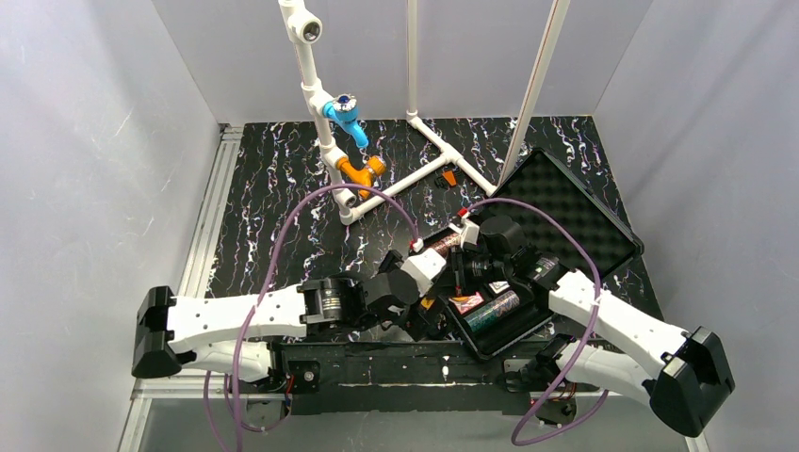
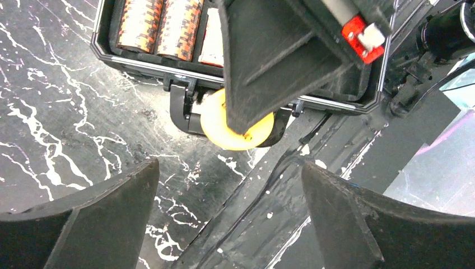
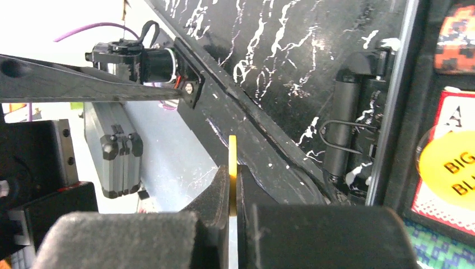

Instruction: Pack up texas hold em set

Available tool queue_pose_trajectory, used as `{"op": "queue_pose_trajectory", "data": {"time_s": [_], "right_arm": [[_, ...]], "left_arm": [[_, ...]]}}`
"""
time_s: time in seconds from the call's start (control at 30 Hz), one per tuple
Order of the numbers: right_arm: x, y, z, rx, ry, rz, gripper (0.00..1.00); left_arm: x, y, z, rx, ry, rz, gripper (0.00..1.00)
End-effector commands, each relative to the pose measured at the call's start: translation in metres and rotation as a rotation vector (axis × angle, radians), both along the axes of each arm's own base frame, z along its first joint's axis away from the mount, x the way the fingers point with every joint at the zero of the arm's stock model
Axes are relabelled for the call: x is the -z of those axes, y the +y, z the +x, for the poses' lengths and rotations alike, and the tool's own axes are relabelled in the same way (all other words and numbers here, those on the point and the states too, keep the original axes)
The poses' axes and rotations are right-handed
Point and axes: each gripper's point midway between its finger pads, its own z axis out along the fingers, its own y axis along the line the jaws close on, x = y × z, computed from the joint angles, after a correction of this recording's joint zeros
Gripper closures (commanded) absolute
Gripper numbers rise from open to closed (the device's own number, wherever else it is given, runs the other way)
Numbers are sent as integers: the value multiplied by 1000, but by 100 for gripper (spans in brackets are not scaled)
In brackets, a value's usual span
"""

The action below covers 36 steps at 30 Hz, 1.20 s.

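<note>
The right pincer (image 3: 232, 175) is clamped tight on a thin orange-yellow disc (image 3: 232, 150). It holds the disc edge-on right at the fingertips, with a sliver sticking out past them. From the left wrist cam, that disc hangs just outside the front wall of the black case (image 2: 134, 63), right over the carry handle (image 2: 185, 115). Can't tell if it's actually touching the handle.

The left pincer (image 2: 229, 168) is spread wide with nothing in it, hovering over the marbled table (image 2: 67, 123). The held disc is straight ahead of its fingers, a bit beyond the tips.

Further out past the disc, inside the case, two red-brown chip rolls (image 2: 159, 25) lie side by side with a card deck (image 2: 210, 33) next to them. Off to the right of the right pincer's fingers, a second disc (image 3: 448, 168) lettered "BIG BL" lies flat on the card deck.

From the top cam there's also a dark green roll (image 1: 492, 314) in the case base, just on the near side of the right pincer. The foam-lined lid (image 1: 570, 202) stands open beyond both pincers. The white pipe frame (image 1: 320, 104) is well behind all that.
</note>
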Motion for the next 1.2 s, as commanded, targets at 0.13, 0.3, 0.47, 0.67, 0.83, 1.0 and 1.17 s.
{"op": "queue_pose_trajectory", "data": {"time_s": [0.13,0.3,0.47,0.67,0.83,1.0,1.17], "right_arm": [[-17,-24,28,190,-146,-103,99],[-13,-48,37,327,-171,-173,99],[-8,-80,50,503,-208,-263,99],[-7,-99,59,629,-229,-294,99],[-9,-104,68,671,-258,-312,99],[-11,-101,79,666,-270,-327,99],[-18,-102,97,671,-245,-296,99]], "left_arm": [[-13,41,-8,-18,-3,43,2],[-31,65,-9,-28,-11,84,2],[-39,97,2,-106,-74,139,2],[-32,119,12,-154,-139,212,2],[-25,127,20,-192,-183,221,2],[-29,129,23,-199,-209,180,2],[-30,128,18,-145,-200,174,2]]}}
